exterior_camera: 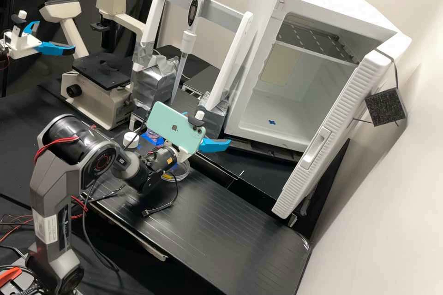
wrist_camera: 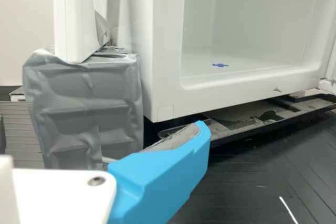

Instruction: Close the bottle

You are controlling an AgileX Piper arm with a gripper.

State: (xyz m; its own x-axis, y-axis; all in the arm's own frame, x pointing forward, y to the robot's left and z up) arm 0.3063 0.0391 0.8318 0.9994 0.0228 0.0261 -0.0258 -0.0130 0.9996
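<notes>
My gripper is open and empty, blue fingers spread wide just past the teal phone mounted on the arm. Pretty sure the bottle is that clear thing on the worktop in the high view, partly tucked behind the phone, with a white cap-like piece near it.
</notes>
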